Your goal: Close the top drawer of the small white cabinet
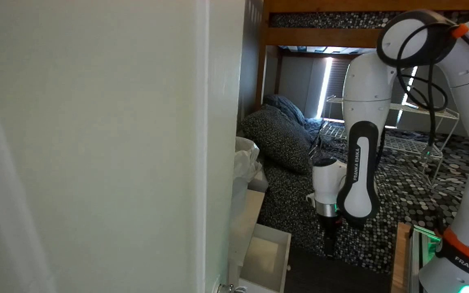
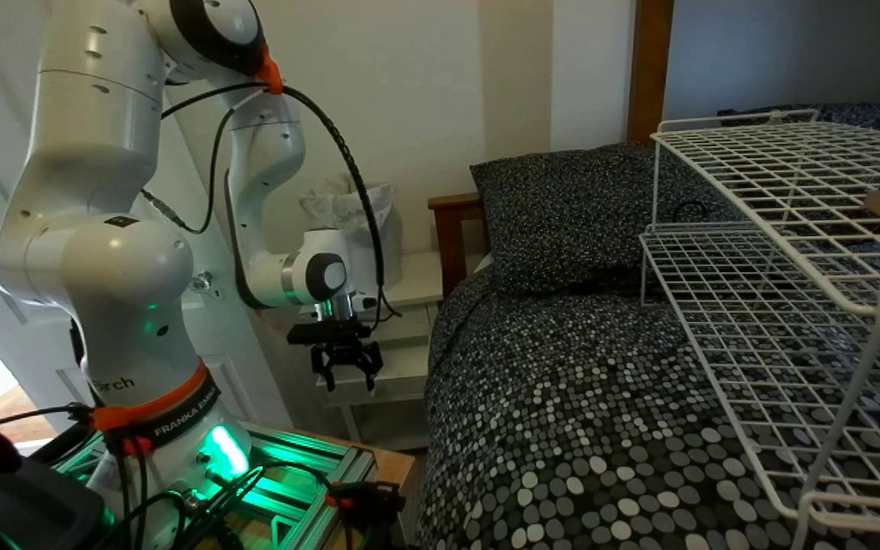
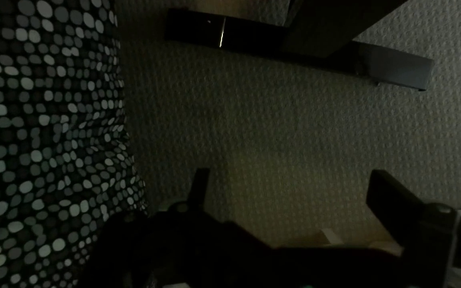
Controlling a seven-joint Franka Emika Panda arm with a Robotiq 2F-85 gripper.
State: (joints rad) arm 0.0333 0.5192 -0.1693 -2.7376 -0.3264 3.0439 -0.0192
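When looking for the push line in an exterior view, find the shallow, white, box-shaped lower drawer [image 1: 264,258] standing out from the narrow, low white cabinet [image 1: 248,219], on that view's left of the black two-fingered gripper [image 1: 330,253] and apart from it. Note the flat white front [image 1: 286,260] turned toward the gripper, long edge across the likely push. In the wrist view, see the jaws spread wide, holding nothing, above grey textured carpet [image 3: 278,120]. Judge it best to press squarely against that front, driving cabinetward.
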